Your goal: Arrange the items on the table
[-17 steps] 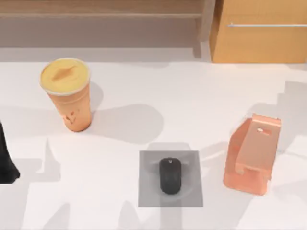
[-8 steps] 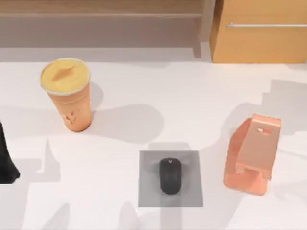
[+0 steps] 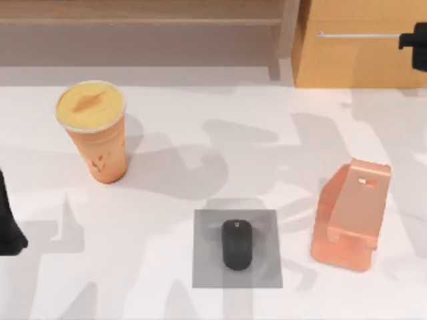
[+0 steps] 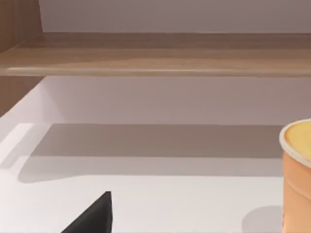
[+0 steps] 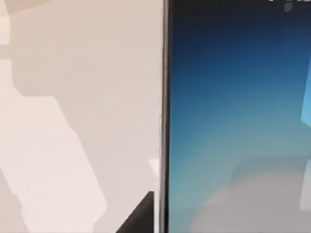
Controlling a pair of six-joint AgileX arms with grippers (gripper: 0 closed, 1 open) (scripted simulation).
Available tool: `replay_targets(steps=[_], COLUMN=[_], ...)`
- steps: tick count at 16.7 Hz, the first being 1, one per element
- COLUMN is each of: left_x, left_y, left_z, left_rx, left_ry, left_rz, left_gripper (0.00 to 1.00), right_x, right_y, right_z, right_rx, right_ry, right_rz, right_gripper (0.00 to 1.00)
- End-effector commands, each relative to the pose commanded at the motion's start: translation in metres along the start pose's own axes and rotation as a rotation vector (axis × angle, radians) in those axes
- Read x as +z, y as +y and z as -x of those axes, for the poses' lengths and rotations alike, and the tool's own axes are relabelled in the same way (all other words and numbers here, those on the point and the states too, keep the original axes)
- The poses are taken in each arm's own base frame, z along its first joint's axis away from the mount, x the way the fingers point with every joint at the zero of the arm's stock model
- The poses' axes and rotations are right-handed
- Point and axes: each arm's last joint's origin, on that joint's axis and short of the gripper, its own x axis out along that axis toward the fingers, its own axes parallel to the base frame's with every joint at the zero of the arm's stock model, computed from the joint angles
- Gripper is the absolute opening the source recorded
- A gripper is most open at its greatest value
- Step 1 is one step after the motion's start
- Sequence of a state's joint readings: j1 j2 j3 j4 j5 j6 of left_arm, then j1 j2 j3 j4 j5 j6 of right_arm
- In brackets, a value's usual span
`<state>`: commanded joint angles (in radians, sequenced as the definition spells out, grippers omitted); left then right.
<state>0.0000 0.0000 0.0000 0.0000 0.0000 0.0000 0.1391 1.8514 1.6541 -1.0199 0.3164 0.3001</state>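
On the white table (image 3: pixel 200 133), near the front edge at the middle of our top view, the black mouse (image 3: pixel 237 245) lies on a grey square pad (image 3: pixel 207 267), its long axis running front to back. The orange cup (image 3: pixel 95 130) with its yellow lid stands upright well to the left and farther back, and our left wrist view catches its rim (image 4: pixel 297 141). To the right of the mouse, well apart from it, stands a copper-coloured stand (image 3: pixel 350 215), its sloped face leaning toward the back. Our right wrist view has the smartphone (image 5: pixel 238 116) very close, its glowing blue-white screen facing the camera and its long edge running straight up the picture. Our right arm (image 3: pixel 416 45) shows at the far right edge, over the wooden cabinet (image 3: pixel 353 60); its gripper clasps the phone. Our left arm (image 3: pixel 9 223) sits parked at the left edge; we cannot tell its gripper's state.
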Motion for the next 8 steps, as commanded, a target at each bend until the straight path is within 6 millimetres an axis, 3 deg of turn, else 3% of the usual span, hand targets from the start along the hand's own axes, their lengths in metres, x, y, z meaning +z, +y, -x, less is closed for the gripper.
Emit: replay_targets(steps=[2,4,8], left_x=[0.0,0.0,0.0], left_y=[0.0,0.0,0.0], left_z=[0.0,0.0,0.0], left_rx=[0.0,0.0,0.0], left_ry=[0.0,0.0,0.0], left_rz=[0.0,0.0,0.0], left_gripper=[1.0,1.0,1.0], right_x=[-0.03,-0.066,-0.143], right_y=[0.036,0.06,0.084], right_z=[0.053,0.089,0.13], right_rx=[0.013,0.036,0.111], right_ry=[-0.14,-0.254,-0.438], right_rz=[-0.078,-0.151,-0.244], right_gripper=[0.0,0.0,0.0])
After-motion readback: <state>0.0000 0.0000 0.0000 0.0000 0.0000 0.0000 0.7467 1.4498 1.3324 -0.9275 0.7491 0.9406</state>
